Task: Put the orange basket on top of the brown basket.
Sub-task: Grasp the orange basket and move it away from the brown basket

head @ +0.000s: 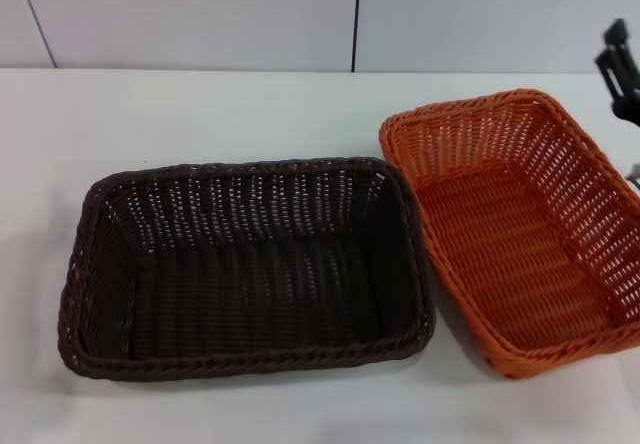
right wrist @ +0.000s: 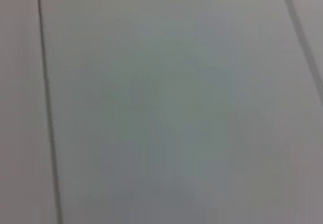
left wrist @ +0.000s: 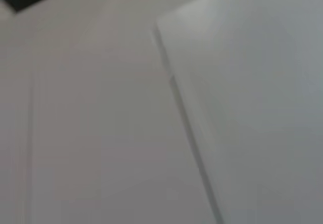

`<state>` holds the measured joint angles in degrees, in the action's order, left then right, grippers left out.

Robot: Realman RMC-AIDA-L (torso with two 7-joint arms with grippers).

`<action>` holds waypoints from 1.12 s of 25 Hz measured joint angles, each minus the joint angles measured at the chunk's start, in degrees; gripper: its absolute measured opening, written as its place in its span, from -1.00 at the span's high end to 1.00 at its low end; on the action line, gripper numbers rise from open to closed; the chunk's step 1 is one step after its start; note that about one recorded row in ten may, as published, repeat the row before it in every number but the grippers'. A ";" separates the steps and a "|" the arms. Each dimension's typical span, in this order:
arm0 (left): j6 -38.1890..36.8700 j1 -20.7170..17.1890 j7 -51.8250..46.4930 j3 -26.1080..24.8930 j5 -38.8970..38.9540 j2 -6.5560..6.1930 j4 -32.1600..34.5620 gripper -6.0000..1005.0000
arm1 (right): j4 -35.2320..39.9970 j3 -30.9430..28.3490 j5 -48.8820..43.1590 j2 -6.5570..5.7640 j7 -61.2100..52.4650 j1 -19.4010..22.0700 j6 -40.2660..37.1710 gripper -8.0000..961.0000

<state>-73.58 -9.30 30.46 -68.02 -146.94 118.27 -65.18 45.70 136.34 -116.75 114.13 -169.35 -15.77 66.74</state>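
The brown basket (head: 245, 264) sits on the white table in the middle-left of the head view, empty. The orange basket (head: 520, 229) sits right beside it on the right, empty, its far left corner close to the brown basket's far right corner. My right gripper (head: 618, 74) shows only as dark parts at the right edge, above and behind the orange basket's far right corner. My left gripper is out of view. Both wrist views show plain white panels with dark seams, the left one also a black patch at its top left corner.
The white table (head: 200, 114) runs back to a white panelled wall (head: 200, 14) with dark vertical seams. Bare table lies behind and to the left of the brown basket and in front of both baskets.
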 joint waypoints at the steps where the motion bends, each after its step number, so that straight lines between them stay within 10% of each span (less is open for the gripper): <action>1: -0.17 -1.10 -0.28 -0.45 1.18 0.09 1.93 -0.57 | 3.26 -0.35 -0.19 -1.49 -0.01 -0.12 -4.18 -0.71; 6: 0.08 -2.08 -0.46 -0.50 5.91 -0.04 6.65 -0.57 | 16.15 -4.96 -7.42 -5.58 -0.02 1.84 -19.17 -0.71; 10: 0.12 -1.58 -1.63 -0.49 10.71 -0.12 12.69 -0.57 | 25.33 -13.03 -14.91 -5.69 -0.05 4.50 -36.22 -0.71; 16: 0.12 -0.27 -7.81 -2.37 12.77 -0.05 19.89 -0.57 | 44.00 -33.26 -27.88 -0.39 0.79 4.49 -85.06 -0.71; 23: 0.27 0.93 -9.10 -2.70 14.63 -0.08 23.46 -0.57 | 52.06 -46.08 -30.25 3.58 2.84 -1.95 -113.31 -0.71; 28: 0.48 1.52 -12.15 -3.89 14.82 -0.27 25.84 -0.56 | 54.40 -54.22 -29.70 4.26 4.15 -9.31 -132.57 -0.71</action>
<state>-73.10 -7.78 18.31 -71.91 -132.12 118.00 -39.34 100.10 82.12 -146.45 118.39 -165.20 -25.08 -65.82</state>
